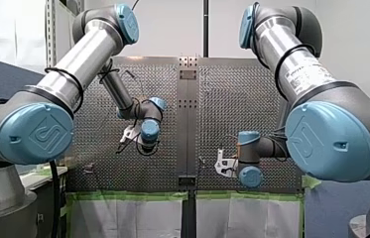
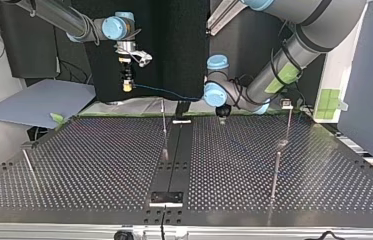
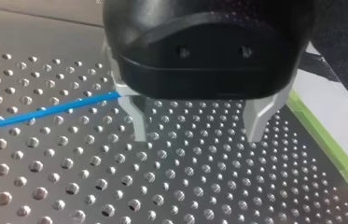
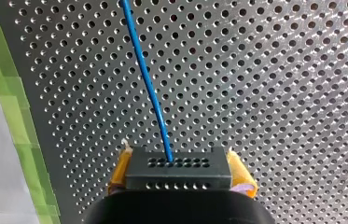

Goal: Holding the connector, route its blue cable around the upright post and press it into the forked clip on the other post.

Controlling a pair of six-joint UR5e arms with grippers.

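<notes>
In right pincer's [image 4: 181, 171] pinch sits connector [image 4: 178, 176] w/ blue cable [image 4: 148, 84] ahead; left pincer [image 3: 197, 135] spread.

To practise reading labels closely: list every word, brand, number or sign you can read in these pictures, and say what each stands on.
No text reads clearly enough to quote.
The label on my right arm's silver tube: dark print, too blurred to read.
The blue caps on the arms' big joints: a raised emblem, no legible letters.
The connector and blue cable: no writing.
</notes>
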